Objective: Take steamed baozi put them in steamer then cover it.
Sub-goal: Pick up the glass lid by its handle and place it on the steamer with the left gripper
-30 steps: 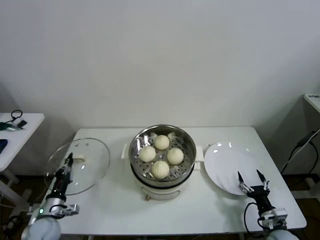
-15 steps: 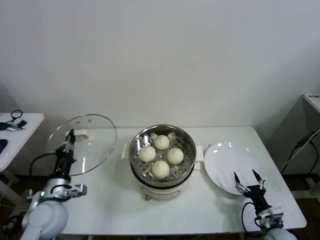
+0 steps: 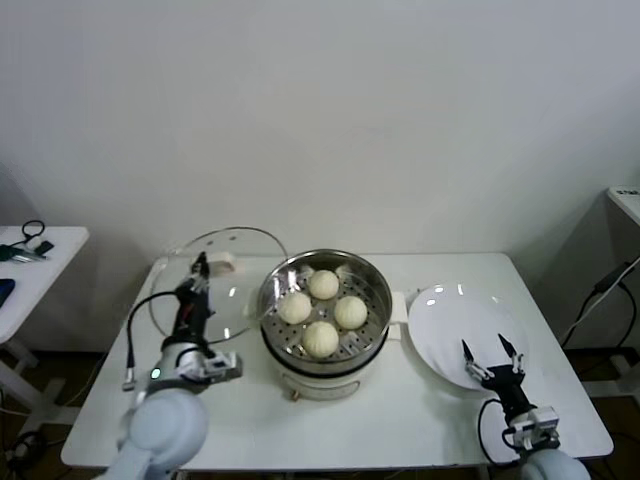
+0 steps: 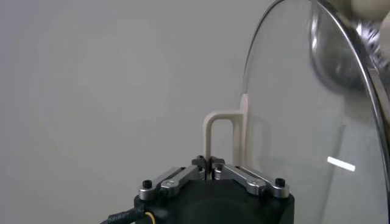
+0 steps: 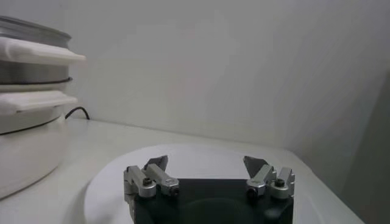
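Four cream-white baozi sit in the shiny steel steamer on its white pot base at the table's middle. My left gripper is shut on the white handle of the clear glass cover and holds it tilted in the air just left of the steamer, its rim close to the steamer's left edge. In the left wrist view the cover stands on edge. My right gripper is open and empty, low over the white plate's near edge.
A flat white plate lies right of the steamer; it also shows in the right wrist view, with the steamer beyond it. A small side table with cables stands at far left.
My left gripper has lifted the cover off the table's left side and carried it right, up to the steamer's left edge. The right gripper has barely shifted.
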`<control>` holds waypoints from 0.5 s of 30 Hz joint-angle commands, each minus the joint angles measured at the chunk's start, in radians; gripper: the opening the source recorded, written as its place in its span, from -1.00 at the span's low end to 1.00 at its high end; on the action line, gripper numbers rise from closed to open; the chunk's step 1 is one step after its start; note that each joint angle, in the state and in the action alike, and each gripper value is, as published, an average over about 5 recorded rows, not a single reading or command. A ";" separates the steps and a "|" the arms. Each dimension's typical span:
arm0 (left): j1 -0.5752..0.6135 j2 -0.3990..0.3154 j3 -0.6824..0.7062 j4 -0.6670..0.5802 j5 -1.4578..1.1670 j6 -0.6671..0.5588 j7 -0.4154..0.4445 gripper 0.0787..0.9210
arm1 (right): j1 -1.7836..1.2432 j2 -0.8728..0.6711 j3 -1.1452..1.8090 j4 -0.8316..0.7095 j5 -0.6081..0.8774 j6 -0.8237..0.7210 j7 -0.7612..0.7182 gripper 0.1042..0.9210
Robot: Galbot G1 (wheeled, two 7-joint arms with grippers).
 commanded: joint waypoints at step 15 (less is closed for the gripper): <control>-0.136 -0.376 0.439 0.145 0.425 0.085 0.137 -0.88 | 0.016 -0.016 -0.001 -0.018 0.003 0.029 0.003 0.76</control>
